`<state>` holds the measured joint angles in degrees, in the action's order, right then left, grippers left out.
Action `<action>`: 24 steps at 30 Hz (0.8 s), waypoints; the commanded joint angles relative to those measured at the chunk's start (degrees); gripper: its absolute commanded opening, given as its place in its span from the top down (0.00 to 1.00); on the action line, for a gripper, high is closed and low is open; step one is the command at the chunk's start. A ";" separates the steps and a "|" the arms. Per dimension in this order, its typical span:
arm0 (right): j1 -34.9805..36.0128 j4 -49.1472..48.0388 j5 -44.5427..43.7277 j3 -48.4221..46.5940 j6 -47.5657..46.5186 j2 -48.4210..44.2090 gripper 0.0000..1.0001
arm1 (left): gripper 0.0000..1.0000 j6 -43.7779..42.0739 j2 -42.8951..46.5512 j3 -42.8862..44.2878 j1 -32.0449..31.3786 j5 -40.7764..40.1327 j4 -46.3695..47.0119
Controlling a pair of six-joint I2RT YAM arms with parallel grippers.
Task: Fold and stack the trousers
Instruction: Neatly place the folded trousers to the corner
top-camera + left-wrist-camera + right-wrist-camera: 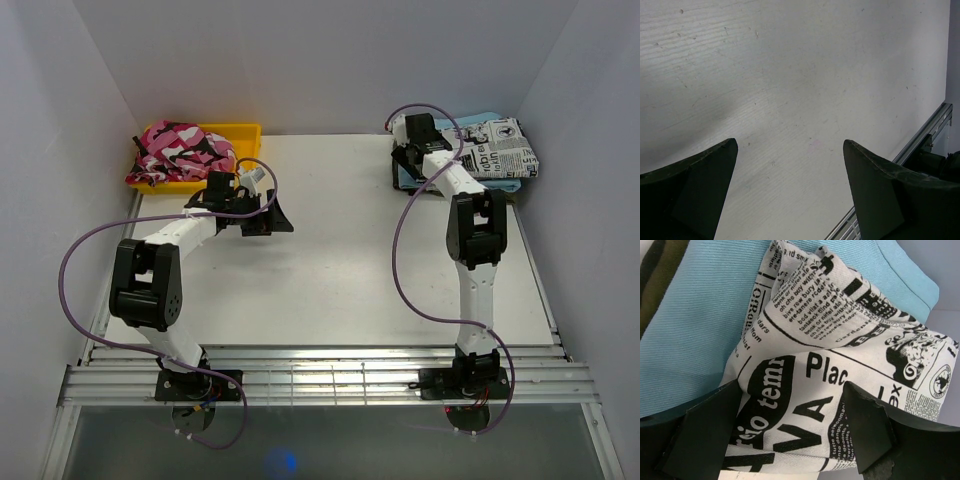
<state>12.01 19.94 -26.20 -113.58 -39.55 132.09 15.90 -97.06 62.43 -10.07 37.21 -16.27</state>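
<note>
right gripper [791, 395] spread wide astride trousers [840, 355] edge | left gripper [790, 150] spread wide, well left of trousers | risk: closing could snag blue cloth [705, 330] beneath trousers, upsetting stack

The trousers [840, 365] are soft matt cloth. The light blue cloth [705, 315] under them has fine ribs. The white table [790, 75] is matt, faintly lined and scuffed.

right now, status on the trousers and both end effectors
Left end effector open above table. Right end effector open over folded trousers atop blue cloth. Nothing blocking.
</note>
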 commanded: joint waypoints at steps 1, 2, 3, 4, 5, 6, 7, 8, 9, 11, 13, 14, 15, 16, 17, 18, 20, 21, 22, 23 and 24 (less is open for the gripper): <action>-1.11 -1.22 -1.75 1.25 -2.02 -0.26 0.13 | 0.02 0.44 1.69 0.32 0.40 1.90 0.80; -1.11 -1.22 -1.49 1.43 -1.85 -0.26 0.13 | 0.02 0.62 1.52 0.32 0.48 2.07 0.98; -1.20 -1.14 -1.32 1.61 -1.67 -0.26 0.12 | 0.02 0.80 1.43 0.32 0.49 2.16 1.07; -1.20 -0.44 -0.88 1.43 -1.41 -0.52 0.12 | 0.02 0.89 1.26 0.23 0.49 2.34 1.07; -1.11 0.18 0.17 1.08 -0.10 -0.69 0.12 | 0.02 0.97 1.25 0.23 0.40 2.43 1.15; -1.02 0.70 0.53 0.82 0.35 -1.13 0.11 | 0.02 0.97 1.34 0.23 0.48 2.43 1.16; -0.76 1.14 0.79 0.12 0.79 -1.22 0.11 | 0.02 1.06 1.34 0.14 0.49 2.43 1.16; -0.50 1.85 1.14 -0.24 1.40 -1.57 0.11 | 0.02 1.06 1.43 0.23 0.49 2.51 1.16; -0.32 2.20 1.49 -0.59 1.67 -1.84 0.11 | 0.02 1.24 1.34 0.14 0.49 2.69 1.24; 0.56 2.29 1.76 -1.03 2.11 -2.36 0.11 | 0.02 1.41 1.34 0.06 0.49 2.87 1.33; 1.26 2.55 1.85 -1.47 2.46 -2.72 0.11 | 0.02 1.68 1.43 -0.03 0.40 3.04 1.51; 1.44 2.82 2.11 -1.90 2.63 -2.89 0.11 | 0.02 1.68 1.60 -0.03 0.48 3.13 1.51; 1.70 3.34 2.11 -2.17 2.81 -2.81 0.11 | 0.02 1.76 1.61 -0.21 0.49 3.13 1.42; 1.96 3.52 2.29 -2.35 3.16 -2.89 0.11 | 0.02 1.85 1.69 -0.21 0.49 3.13 1.59; 1.96 3.61 2.29 -2.44 3.16 -2.89 0.11 | 0.02 1.85 1.87 -0.21 0.49 3.04 1.51; 2.14 3.52 2.12 -2.44 3.16 -2.63 0.11 | 0.02 1.77 1.96 -0.21 0.49 3.04 1.51; 2.14 3.52 1.76 -2.35 2.90 -2.28 0.11 | 0.02 1.77 2.13 -0.38 0.49 3.04 1.59; 2.14 3.52 1.59 -2.09 2.81 -2.02 0.11 | 0.02 1.77 2.05 -0.38 0.49 3.04 1.59; 2.05 3.44 1.59 -1.82 2.72 -1.93 0.11 | 0.02 1.77 2.05 -0.47 0.49 2.87 1.59; 2.05 3.35 1.33 -1.47 2.64 -1.93 0.11 | 0.02 1.68 2.05 -0.47 0.49 2.95 1.51; 2.05 3.09 0.97 -1.21 2.38 -1.58 0.11 | 0.02 1.68 2.05 -0.47 0.49 2.95 1.51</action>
<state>14.24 22.90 -24.73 -113.75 -37.65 132.05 17.54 -97.08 62.28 -9.87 38.83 -15.79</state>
